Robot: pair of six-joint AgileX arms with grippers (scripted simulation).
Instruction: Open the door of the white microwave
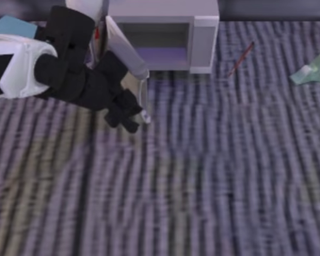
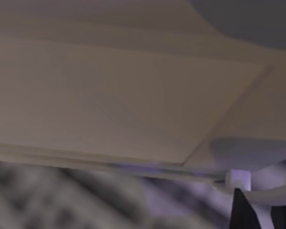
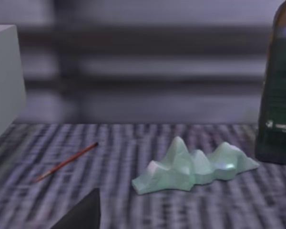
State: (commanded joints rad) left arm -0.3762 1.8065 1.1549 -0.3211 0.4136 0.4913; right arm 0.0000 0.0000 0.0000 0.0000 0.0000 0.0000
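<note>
While the top view shows the white microwave [image 1: 165,34] at the table's far edge with the door [image 1: 129,50] already swung well out from its hinge side, the left gripper [image 1: 134,118] sits at the door's free end by the handle [image 1: 144,101], so the door's long axis runs from cavity toward gripper. Left wrist view: door panel [image 2: 124,105] fills the frame, one fingertip [image 2: 245,210] just under the handle [image 2: 238,180]; whether the fingers pinch it, cannot tell. Right wrist view: right arm parked well away from the microwave [image 3: 5,76], near a pencil [image 3: 66,162] and green crumpled lump [image 3: 195,167]; its finger state is likewise unclear.
</note>
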